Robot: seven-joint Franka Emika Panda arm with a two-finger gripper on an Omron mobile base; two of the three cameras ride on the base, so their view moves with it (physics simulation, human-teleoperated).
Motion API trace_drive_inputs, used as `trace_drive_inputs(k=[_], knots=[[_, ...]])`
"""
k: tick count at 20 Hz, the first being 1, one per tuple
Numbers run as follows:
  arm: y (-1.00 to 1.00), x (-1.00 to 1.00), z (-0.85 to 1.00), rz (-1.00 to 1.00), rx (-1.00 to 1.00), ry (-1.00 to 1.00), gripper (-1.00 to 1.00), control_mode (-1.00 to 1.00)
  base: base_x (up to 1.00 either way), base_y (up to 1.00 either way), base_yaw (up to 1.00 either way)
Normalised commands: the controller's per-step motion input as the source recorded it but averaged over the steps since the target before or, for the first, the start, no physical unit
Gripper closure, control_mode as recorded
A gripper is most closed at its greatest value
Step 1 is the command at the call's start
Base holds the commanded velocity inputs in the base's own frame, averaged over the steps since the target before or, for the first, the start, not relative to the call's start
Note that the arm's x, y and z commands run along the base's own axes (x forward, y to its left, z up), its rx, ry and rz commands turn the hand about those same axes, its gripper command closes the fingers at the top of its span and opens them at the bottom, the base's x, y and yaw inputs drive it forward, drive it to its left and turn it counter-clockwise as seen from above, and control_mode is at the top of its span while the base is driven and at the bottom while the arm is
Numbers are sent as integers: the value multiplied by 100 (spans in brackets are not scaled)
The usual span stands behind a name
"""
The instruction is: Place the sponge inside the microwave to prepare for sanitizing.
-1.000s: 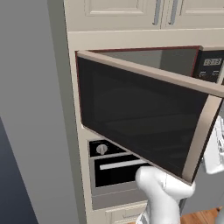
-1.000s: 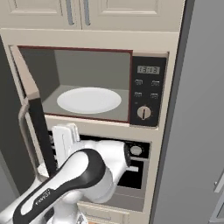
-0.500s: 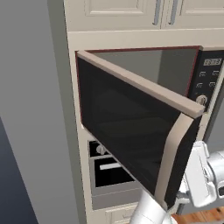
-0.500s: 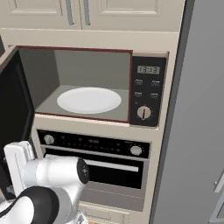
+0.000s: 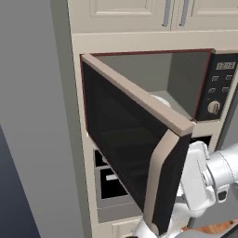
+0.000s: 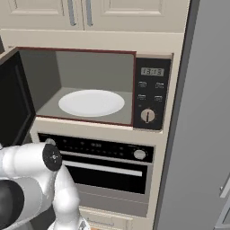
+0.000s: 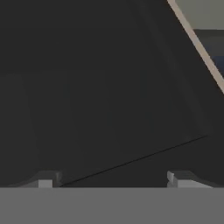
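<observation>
The microwave (image 6: 90, 67) stands open, its grey cavity holding a white round turntable (image 6: 91, 102). Its black glass door (image 5: 125, 139), edged in beige, is swung far out to the left. My gripper (image 7: 113, 180) faces the dark door glass (image 7: 109, 87) at close range. It is open, the fingertips (image 7: 46, 181) wide apart with nothing between them. The arm's white links sit low beside the door's free edge (image 5: 204, 179). The sponge is out of view.
A dark control panel with a silver knob (image 6: 147, 116) flanks the cavity on the right. Below sits a black-fronted oven with a silver handle bar (image 6: 103, 168). Beige cabinet doors (image 6: 81, 13) are above. A tall grey panel (image 6: 202, 112) rises at the right, a grey wall (image 5: 32, 116) at the left.
The microwave door has swung from partly open to wide open. My arm has moved down and left along with the door's edge.
</observation>
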Motion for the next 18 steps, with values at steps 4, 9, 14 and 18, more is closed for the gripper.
trace_drive_inputs(k=[4,9,14,18], knots=[[100,-90,-54,0,5,0,-100,-100,0,0,0],[95,-89,-54,0,7,0,-100,-100,0,0,0],[52,-55,-29,0,5,-2,-100,-100,0,0,0],[28,-23,-15,-3,3,-6,-100,-100,0,0,0]])
